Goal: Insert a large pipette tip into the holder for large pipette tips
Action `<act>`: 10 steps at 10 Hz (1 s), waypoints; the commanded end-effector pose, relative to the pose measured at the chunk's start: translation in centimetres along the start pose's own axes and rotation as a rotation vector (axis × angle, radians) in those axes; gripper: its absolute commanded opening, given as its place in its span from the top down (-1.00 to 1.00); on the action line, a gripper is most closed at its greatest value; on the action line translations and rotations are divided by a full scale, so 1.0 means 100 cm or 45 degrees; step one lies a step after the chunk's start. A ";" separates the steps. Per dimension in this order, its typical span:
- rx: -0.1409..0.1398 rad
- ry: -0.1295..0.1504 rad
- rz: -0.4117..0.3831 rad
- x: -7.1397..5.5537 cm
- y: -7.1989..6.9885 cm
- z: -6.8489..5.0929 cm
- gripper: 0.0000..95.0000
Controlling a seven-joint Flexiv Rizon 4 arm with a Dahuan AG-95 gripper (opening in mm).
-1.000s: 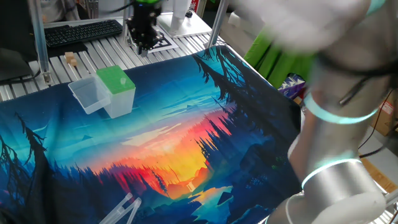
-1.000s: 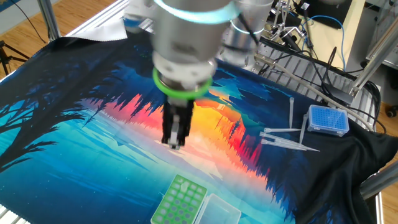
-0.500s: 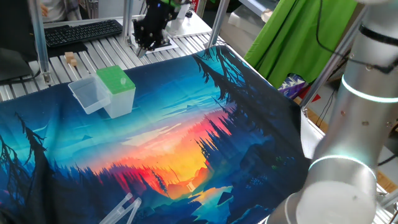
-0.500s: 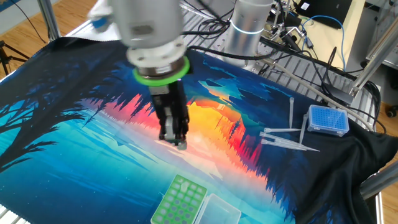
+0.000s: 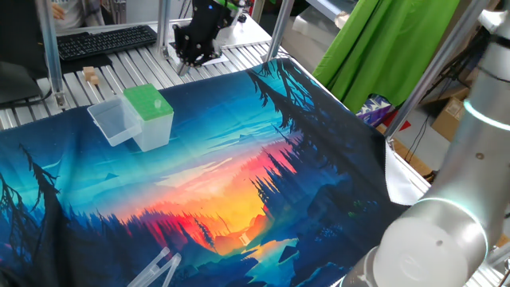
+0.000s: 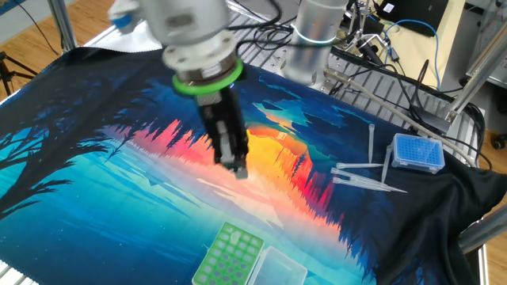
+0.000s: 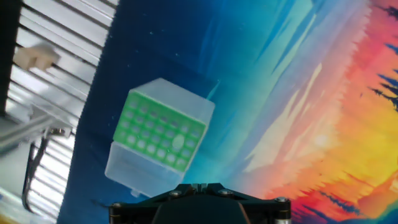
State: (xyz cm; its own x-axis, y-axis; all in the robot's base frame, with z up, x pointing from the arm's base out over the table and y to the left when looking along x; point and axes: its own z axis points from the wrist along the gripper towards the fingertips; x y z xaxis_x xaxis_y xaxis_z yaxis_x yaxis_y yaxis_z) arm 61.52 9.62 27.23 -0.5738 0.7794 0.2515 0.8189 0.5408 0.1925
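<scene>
Boxy frosted holder [image 7: 160, 134], green perforated top.

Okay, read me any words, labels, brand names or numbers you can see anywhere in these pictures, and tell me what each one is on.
No text can be read in any view.
Keyboard: its key legends are too small to read.
Green-topped holder, blue tip box and printed forest mat: no lettering shows on them.
Gripper: no label or brand shows.
</scene>
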 end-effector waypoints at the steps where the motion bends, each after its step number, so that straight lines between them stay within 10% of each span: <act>1: 0.173 -0.332 -0.063 -0.001 -0.001 -0.003 1.00; 10: 0.170 -0.335 -0.018 -0.001 -0.002 -0.004 1.00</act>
State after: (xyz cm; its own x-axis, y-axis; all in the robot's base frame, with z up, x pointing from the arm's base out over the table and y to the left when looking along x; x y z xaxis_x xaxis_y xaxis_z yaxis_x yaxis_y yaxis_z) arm 61.49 9.33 27.50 -0.5692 0.8213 -0.0376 0.8199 0.5704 0.0488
